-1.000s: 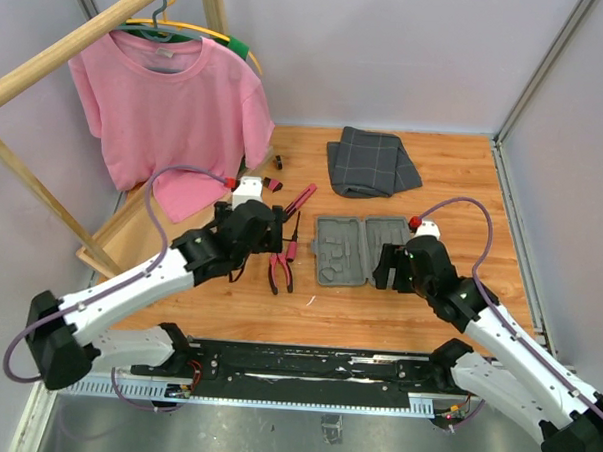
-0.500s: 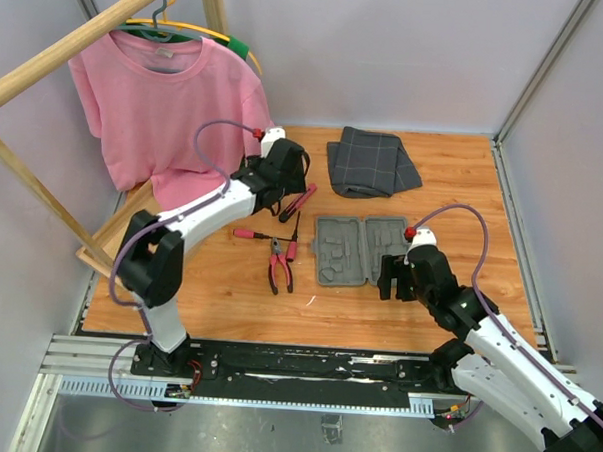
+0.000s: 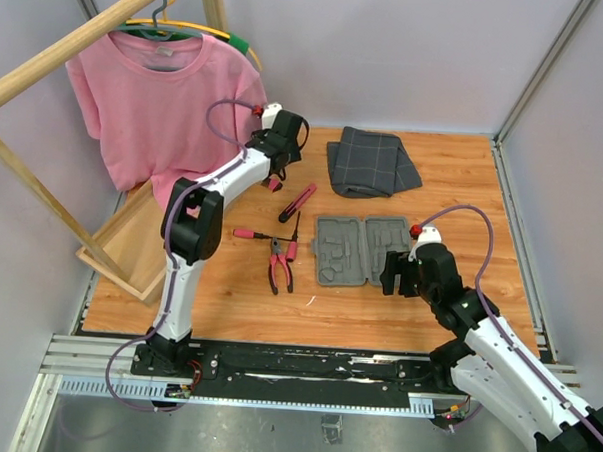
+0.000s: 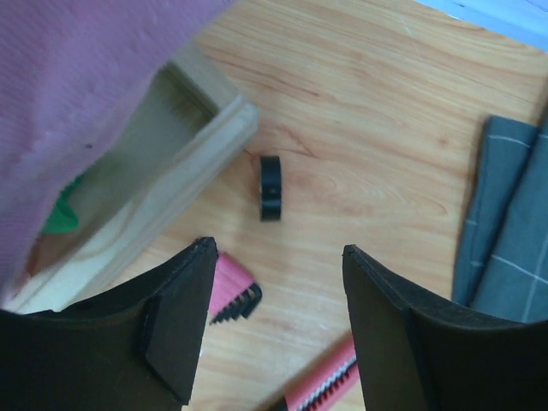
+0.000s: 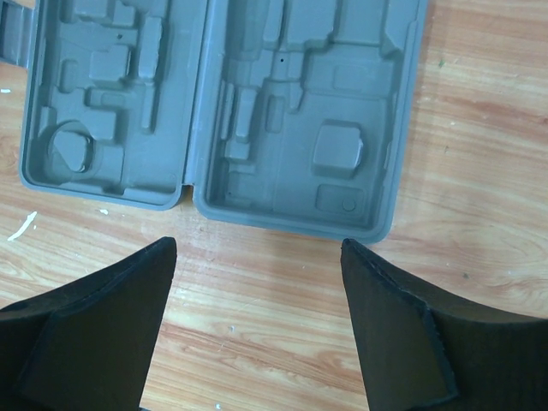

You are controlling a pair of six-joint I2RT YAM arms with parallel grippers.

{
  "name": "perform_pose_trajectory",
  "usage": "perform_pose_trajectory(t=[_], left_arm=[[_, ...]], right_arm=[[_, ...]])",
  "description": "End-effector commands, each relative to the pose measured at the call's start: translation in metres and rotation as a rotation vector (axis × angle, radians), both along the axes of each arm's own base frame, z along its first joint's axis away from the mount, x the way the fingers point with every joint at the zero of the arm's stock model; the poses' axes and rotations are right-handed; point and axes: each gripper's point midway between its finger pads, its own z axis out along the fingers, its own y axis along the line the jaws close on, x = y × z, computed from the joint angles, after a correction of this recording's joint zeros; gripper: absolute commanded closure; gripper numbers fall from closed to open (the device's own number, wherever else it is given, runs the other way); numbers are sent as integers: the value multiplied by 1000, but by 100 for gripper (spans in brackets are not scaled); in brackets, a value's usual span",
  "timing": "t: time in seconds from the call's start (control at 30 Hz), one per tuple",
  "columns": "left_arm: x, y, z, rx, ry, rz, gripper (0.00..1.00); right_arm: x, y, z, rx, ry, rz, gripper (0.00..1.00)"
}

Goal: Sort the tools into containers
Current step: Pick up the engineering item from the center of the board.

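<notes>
While agape, left tool [image 4: 276,250] above black socket [image 4: 271,187], long axis top-to-bottom in wrist view; right tool [image 5: 257,244] agape.

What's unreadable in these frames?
- Left wrist: small black part, too small to identify.
- Left wrist: red-handled tool, partly behind a finger of the left gripper.
- Left wrist: wooden tray contents, covered by pink shirt.
- Right wrist: tool case, cut by top edge.
</notes>
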Motion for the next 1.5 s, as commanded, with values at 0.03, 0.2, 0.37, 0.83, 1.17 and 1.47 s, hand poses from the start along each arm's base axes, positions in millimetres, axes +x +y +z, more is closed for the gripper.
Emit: perform_pose_trajectory(t=[0.03,0.2,0.37,0.83,1.17,1.47], left_arm=[[20,14,-15,-27,3,39,37],[26,11,-37,-21,27,32,41],[30,9,-49,-31,39,23,44],[40,12,-62,-11,43,19,62],[40,14,-53,6,26,7,86],[14,11,8,-40,-47,-31,99]], right_arm=[[4,3,-1,27,-3,26,22],[5,2,-3,27,8,23,22],[4,1,-4,27,8,20,22],[4,3,-7,26,24,31,22],[3,3,-7,25,25,35,22],[4,3,2,39,3,26,21]])
